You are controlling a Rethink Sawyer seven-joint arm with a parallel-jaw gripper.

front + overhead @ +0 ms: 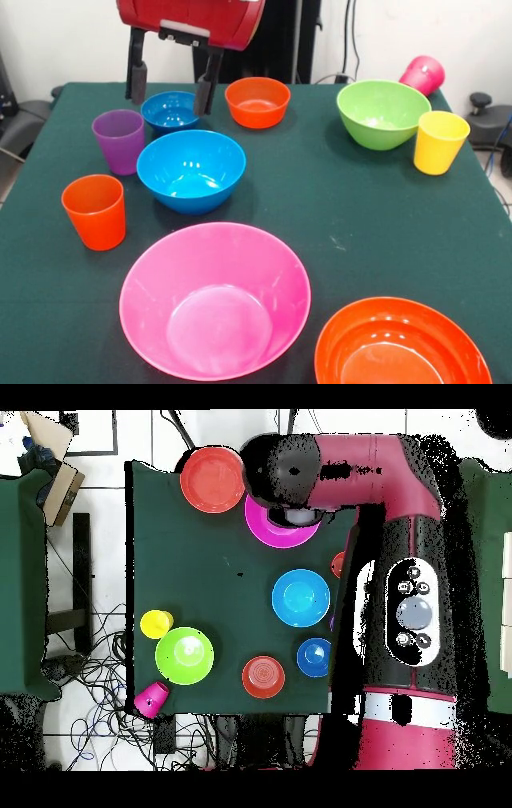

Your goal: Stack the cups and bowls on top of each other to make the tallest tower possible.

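My gripper is open and empty, with its fingers hanging well above the table. The purple cup and the orange cup stand upright to the left of the medium blue bowl. The small orange bowl sits to the right of the gripper. The lime green bowl and the yellow cup stand at the right. The magenta cup lies on its side at the far right corner. The very large pink bowl and the large orange bowl are nearest the camera. Nothing is stacked.
In the overhead view the arm covers the table's right side and part of the pink bowl. The magenta cup lies at the table's edge. Cables and boxes lie on the floor beside the dark green table.
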